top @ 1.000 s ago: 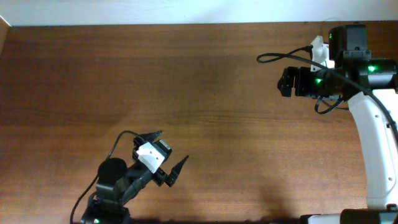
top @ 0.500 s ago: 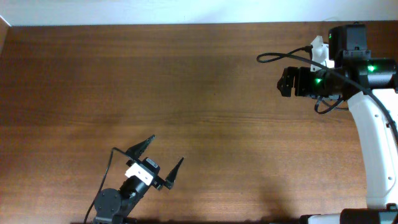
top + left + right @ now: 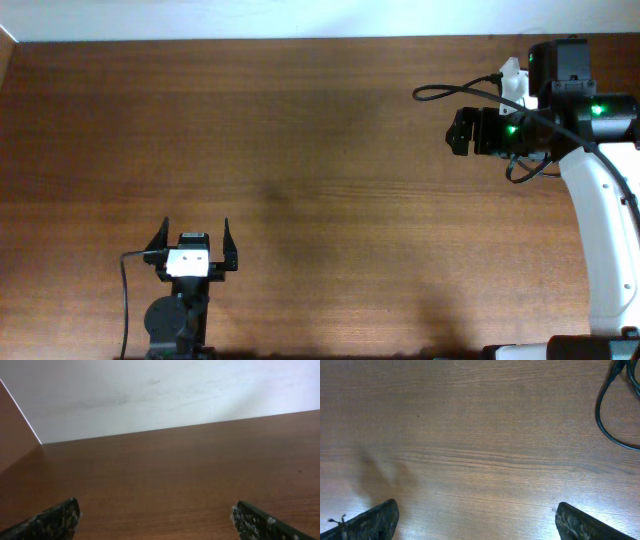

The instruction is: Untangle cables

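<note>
No loose thin cables lie on the brown table [image 3: 300,150] in any view. A black cord loop [image 3: 432,92] runs from the right arm's wrist, and the right wrist view shows it at the top right [image 3: 601,420]. I cannot tell whether it is a task cable or the arm's own wire. My left gripper [image 3: 192,238] is open and empty at the front left, over bare wood in its wrist view [image 3: 160,522]. My right gripper [image 3: 457,131] is open and empty at the back right, above bare wood [image 3: 477,520].
The white right arm [image 3: 600,230] runs along the right side. A white wall [image 3: 150,395] borders the table's far edge. A thin black wire [image 3: 125,300] trails from the left arm's base.
The left arm has swung left, with its open gripper now pointing straight toward the back. The right arm has not moved.
</note>
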`<state>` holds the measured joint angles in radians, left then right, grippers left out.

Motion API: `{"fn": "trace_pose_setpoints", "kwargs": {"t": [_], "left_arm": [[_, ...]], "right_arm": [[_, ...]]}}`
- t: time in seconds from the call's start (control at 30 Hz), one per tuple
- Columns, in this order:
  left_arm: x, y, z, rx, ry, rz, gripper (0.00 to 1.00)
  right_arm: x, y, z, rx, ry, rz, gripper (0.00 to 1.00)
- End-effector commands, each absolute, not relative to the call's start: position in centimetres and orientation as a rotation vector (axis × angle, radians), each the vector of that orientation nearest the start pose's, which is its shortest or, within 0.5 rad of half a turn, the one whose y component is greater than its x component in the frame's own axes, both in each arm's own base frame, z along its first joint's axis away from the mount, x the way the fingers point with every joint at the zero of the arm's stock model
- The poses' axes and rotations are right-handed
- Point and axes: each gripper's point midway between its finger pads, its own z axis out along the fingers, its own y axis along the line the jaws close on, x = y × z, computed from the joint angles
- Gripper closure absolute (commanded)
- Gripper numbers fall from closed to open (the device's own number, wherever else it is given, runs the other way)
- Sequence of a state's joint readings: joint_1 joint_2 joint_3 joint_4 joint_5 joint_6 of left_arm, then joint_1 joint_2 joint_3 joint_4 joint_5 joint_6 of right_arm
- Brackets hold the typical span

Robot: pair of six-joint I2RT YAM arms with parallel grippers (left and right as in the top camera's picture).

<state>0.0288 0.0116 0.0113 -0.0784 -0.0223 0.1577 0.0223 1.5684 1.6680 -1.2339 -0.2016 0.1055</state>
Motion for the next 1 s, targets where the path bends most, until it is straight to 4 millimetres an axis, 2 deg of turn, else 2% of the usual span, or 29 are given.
{"fn": "trace_pose_setpoints", "kwargs": {"t": [0.0, 0.73, 0.8, 0.83, 0.9, 0.97], "left_arm": [[24.6, 1.0, 15.5, 0.093, 1.654, 0.149, 0.01], [24.6, 1.3, 15.6, 0.081, 1.651, 0.164, 0.01], [24.6, 1.3, 15.6, 0.081, 1.651, 0.164, 0.01], [24.6, 1.3, 15.6, 0.081, 1.651, 0.164, 0.01], [24.6, 1.3, 15.6, 0.081, 1.651, 0.164, 0.01], [24.6, 1.3, 15.6, 0.081, 1.650, 0.164, 0.01]], "right_arm": [[35.9, 4.5, 24.3, 0.055, 2.702, 0.321, 0.01], [36.0, 4.4, 24.0, 0.053, 2.710, 0.317, 0.01], [36.2, 2.5, 23.8, 0.076, 2.709, 0.162, 0.01], [36.3, 2.5, 23.8, 0.076, 2.703, 0.160, 0.01], [37.0, 3.8, 23.6, 0.042, 2.678, 0.179, 0.01], [37.9, 6.6, 22.1, -0.055, 2.646, 0.199, 0.01]]}}
